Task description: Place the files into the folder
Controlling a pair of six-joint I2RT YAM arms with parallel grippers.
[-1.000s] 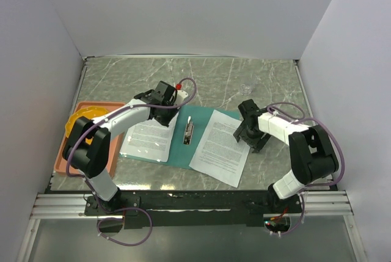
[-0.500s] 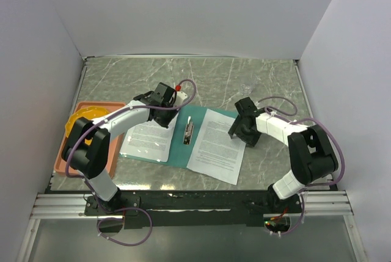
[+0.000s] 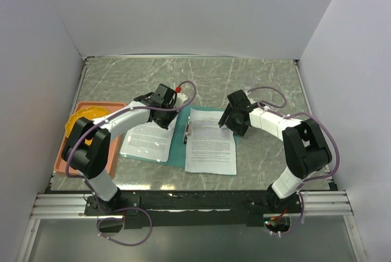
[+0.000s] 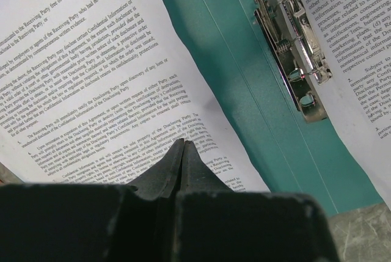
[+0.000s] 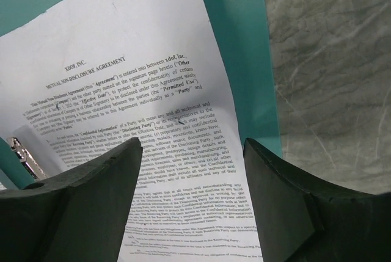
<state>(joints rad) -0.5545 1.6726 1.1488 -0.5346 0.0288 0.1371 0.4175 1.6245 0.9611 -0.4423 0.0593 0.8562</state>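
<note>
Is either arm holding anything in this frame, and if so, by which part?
Nothing is held. The left gripper is shut, tips down over the left sheet. The right gripper is open over the right sheet.

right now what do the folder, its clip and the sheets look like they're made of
The folder looks like thin teal plastic with a smooth, even surface. Its clip seems to be polished metal, bright with sharp reflections. The sheets look like plain matte white paper printed with black text.
</note>
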